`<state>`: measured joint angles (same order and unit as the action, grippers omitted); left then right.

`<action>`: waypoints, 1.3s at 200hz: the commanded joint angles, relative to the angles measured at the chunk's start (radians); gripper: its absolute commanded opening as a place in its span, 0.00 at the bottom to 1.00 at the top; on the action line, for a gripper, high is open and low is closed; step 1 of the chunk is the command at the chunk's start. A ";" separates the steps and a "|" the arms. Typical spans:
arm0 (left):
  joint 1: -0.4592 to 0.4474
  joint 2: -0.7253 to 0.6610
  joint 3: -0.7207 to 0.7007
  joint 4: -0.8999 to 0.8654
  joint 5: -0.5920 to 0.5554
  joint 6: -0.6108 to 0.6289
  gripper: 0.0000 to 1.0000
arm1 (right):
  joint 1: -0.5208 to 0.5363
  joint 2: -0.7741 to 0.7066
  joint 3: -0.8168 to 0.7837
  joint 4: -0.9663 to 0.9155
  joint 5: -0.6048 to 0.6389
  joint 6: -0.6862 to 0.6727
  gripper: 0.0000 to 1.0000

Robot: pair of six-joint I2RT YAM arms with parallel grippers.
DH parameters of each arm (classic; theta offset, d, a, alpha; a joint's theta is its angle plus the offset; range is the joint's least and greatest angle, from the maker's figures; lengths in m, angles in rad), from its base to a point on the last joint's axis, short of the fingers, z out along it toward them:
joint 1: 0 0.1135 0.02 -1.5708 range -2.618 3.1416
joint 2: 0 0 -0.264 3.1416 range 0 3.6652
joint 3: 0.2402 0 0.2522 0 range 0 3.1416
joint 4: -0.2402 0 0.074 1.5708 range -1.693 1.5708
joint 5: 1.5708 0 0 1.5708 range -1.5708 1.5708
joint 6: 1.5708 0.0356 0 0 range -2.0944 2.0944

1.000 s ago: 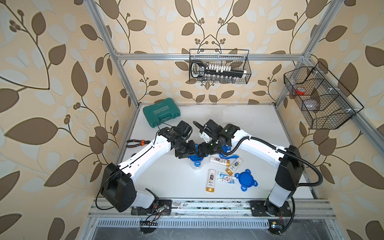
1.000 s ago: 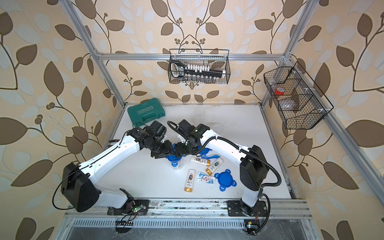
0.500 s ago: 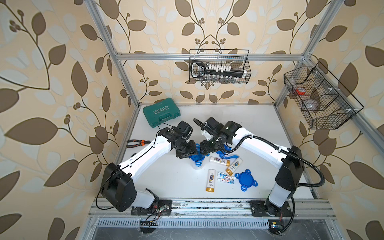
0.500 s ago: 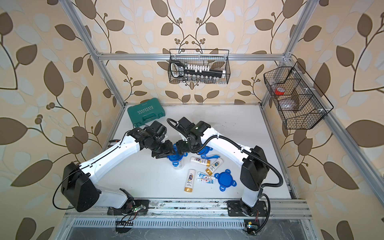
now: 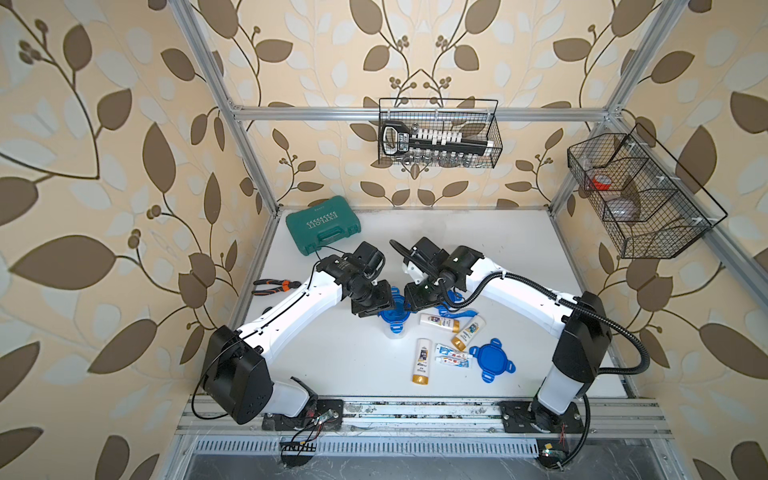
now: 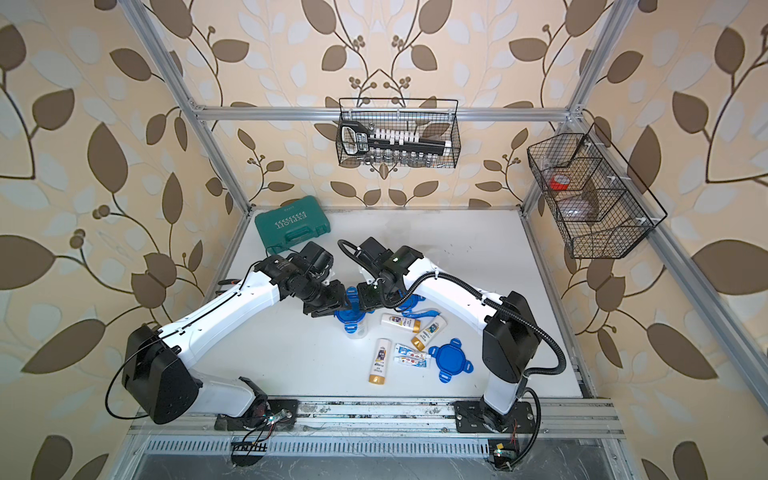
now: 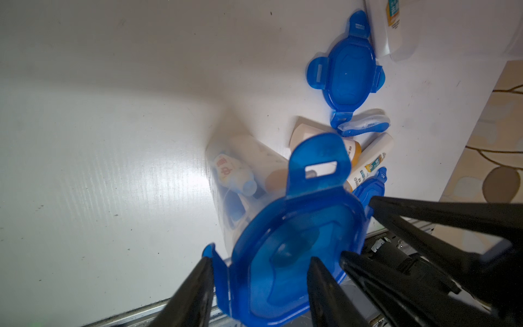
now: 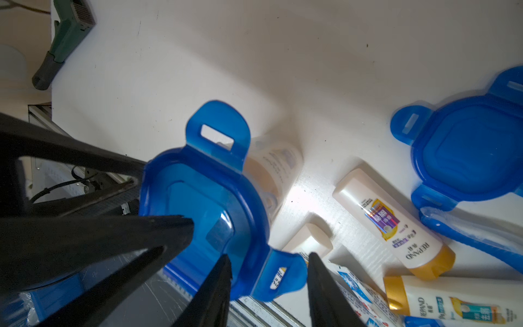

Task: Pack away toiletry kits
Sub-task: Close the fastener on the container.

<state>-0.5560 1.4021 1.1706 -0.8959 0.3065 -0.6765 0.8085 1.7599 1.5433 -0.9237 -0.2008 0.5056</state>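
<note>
The white surface (image 5: pixel 332 365) holds all the kit things near its middle. Both arms meet there over one clear jar (image 7: pixel 223 181), which stands just beside the loose bottles. The left end effector (image 7: pixel 260 262) is about half wide, with one side of the jar's blue lid (image 7: pixel 297 240) between its fingers; I cannot tell if it is squeezing. The right end effector (image 8: pixel 268 256) is fairly narrow, with one finger on each side of a lid tab (image 8: pixel 278 273); I cannot tell if it pinches. The jar looks light, thin and smooth, so I think it can slide or tip if pushed from one side only. The lid looks stiff in the middle, but its tabs look bendy where they join. The tabs seem the best place to take hold, pressing each one down over the rim. A spare lid (image 5: pixel 491 360) lies flat nearby. The gold-capped bottles (image 5: pixel 420 360) look round and slippery, so grab them across the middle. The little toothpaste tubes (image 5: pixel 451 356) look soft; pinch them gently.
</note>
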 commanded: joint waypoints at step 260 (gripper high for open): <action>-0.008 0.032 -0.064 -0.031 -0.018 -0.015 0.51 | -0.019 -0.106 -0.063 0.014 -0.046 0.041 0.53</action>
<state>-0.5556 1.4002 1.1557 -0.8585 0.3298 -0.6872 0.7895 1.6855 1.4876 -0.9226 -0.2184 0.5270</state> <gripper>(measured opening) 0.518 0.544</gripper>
